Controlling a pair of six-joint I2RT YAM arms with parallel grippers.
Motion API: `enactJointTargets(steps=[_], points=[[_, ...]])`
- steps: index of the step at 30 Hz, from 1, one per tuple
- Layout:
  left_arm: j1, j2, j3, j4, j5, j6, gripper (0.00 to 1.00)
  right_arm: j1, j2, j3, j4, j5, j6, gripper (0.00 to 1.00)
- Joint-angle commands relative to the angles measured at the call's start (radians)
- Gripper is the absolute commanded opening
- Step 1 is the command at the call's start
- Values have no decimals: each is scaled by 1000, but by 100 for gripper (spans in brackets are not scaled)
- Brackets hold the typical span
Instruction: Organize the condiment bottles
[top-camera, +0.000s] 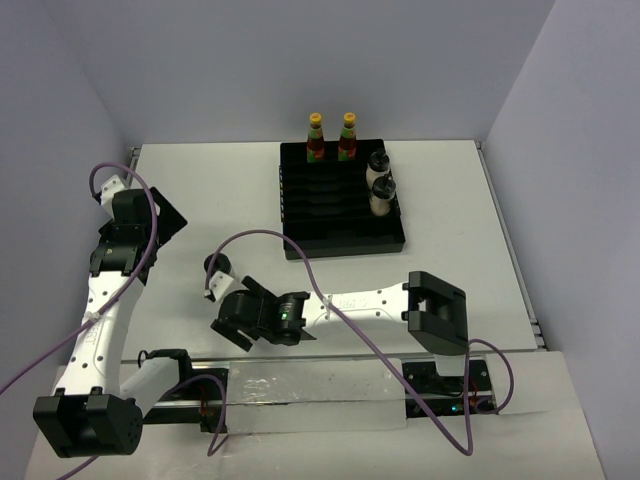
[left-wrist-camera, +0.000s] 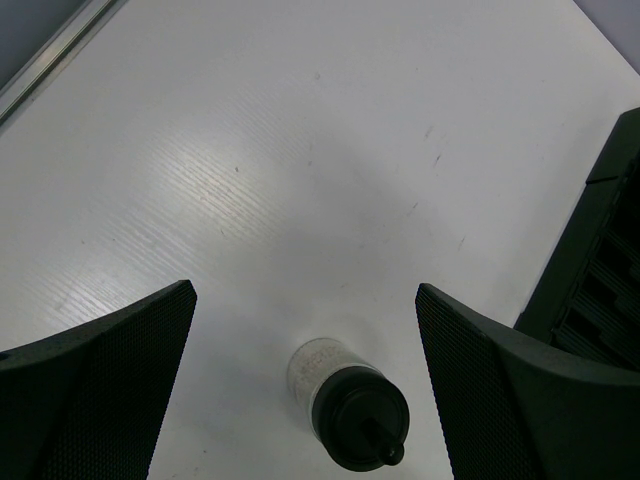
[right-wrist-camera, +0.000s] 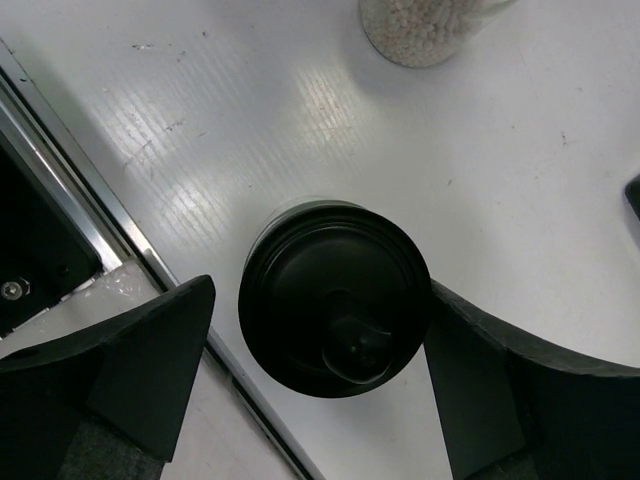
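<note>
Two slim sauce bottles (top-camera: 315, 135) (top-camera: 349, 135) stand at the back of the black slotted tray (top-camera: 330, 240). Two black-lidded jars (top-camera: 378, 165) (top-camera: 383, 193) stand in its right column. A third jar (top-camera: 214, 267) stands on the table left of the tray; it also shows in the left wrist view (left-wrist-camera: 345, 410) and the right wrist view (right-wrist-camera: 430, 25). My right gripper (top-camera: 230, 325) (right-wrist-camera: 322, 300) is open, its fingers either side of a fourth jar (right-wrist-camera: 335, 300), the right finger at the lid's edge. My left gripper (top-camera: 160, 218) (left-wrist-camera: 305, 300) is open and empty, well above the table.
A metal rail (right-wrist-camera: 70, 200) runs along the near table edge close beside the fourth jar. The tray's corner (left-wrist-camera: 610, 250) shows at the right of the left wrist view. A purple cable (top-camera: 300, 250) loops over the right arm.
</note>
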Motion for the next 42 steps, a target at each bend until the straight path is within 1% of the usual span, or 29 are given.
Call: enactJointTargets(steps=[1, 3, 6, 8, 9, 13, 17, 21, 22, 25, 26, 28, 30, 33, 39, 42], points=[[11, -17, 16, 13, -1, 13, 99, -1, 10, 29, 30, -2, 12, 77], [11, -17, 14, 13, -2, 13, 99, 0, 9, 31, 29, 1, 12, 69], [11, -16, 14, 13, -4, 15, 99, 0, -2, 30, 28, 12, 15, 51], [11, -17, 16, 12, -2, 15, 99, 0, -18, 30, 28, 23, 18, 45], [11, -16, 16, 13, -1, 15, 99, 0, -26, 29, 27, 30, 18, 44], [11, -14, 17, 13, 1, 13, 99, -5, -74, 30, 27, 46, 22, 40], [11, -14, 19, 12, -3, 15, 99, -34, -145, 18, 38, 51, 31, 40], [11, -13, 22, 11, -4, 18, 99, -110, -243, -13, 52, 62, 37, 39], [11, -13, 22, 10, -4, 18, 99, -140, -277, -29, 52, 67, 38, 37], [11, -11, 22, 13, -2, 18, 99, -217, -361, -73, 44, 79, 51, 36], [11, -11, 22, 13, -1, 18, 99, -222, -367, -76, 44, 86, 53, 36], [11, -10, 21, 15, 0, 16, 99, -295, -410, -116, 35, 100, 60, 37], [11, -9, 20, 22, 5, 15, 99, -398, -448, -166, 28, 113, 72, 37], [11, -2, 22, 22, 7, 15, 100, -468, -474, -205, 36, 112, 75, 38], [11, -3, 26, 16, 0, 16, 99, -669, -492, -297, 78, 116, 87, 38], [12, -3, 25, 15, -3, 16, 100, -740, -500, -334, 100, 106, 96, 38]])
